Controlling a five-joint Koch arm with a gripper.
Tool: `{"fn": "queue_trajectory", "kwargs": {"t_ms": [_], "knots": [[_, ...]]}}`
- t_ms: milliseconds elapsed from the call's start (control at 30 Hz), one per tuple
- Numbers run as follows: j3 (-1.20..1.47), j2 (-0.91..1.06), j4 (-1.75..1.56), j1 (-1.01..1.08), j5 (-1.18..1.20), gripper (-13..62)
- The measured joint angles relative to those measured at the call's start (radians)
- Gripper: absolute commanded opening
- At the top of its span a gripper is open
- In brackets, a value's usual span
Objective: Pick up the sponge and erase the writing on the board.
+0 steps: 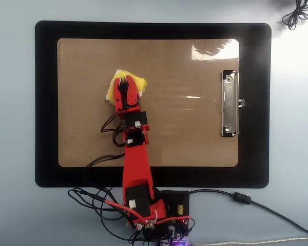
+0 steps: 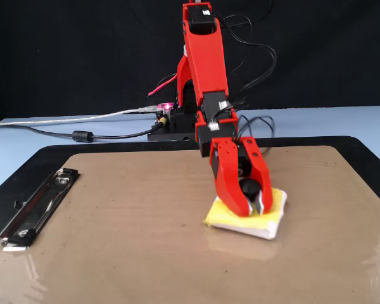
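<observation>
Pale blue tabletop carries a black mat (image 1: 46, 102) with the board (image 1: 185, 128) on it in the overhead view, where the gripper (image 1: 126, 82) clenches the sponge (image 1: 138, 82) at about ten o'clock of the board's middle, while the fixed view shows the sponge (image 2: 275, 212) flat on the board (image 2: 114, 240), toward four o'clock.

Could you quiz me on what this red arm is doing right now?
1. True or false: the gripper holds the sponge against the board.
2. In the overhead view, the clip lies on which side of the board: A left, B right, C top?
3. What colour is the mat under the board?

Key: 1 true. 2 B. 3 black.
</observation>
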Motion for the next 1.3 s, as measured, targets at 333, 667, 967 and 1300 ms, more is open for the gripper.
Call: {"fn": "queue_trajectory", "kwargs": {"t_ms": [333,667,967,1300], "knots": [[0.399,0.482,0.209,-0.572,-0.273,-7.6],[0.201,0.281,0.199,-0.680,-0.301,-7.6],[0.187,0.252,0.193,-0.683,-0.304,31.7],[0.212,0.411,0.210,-0.689,-0.334,33.9]]}}
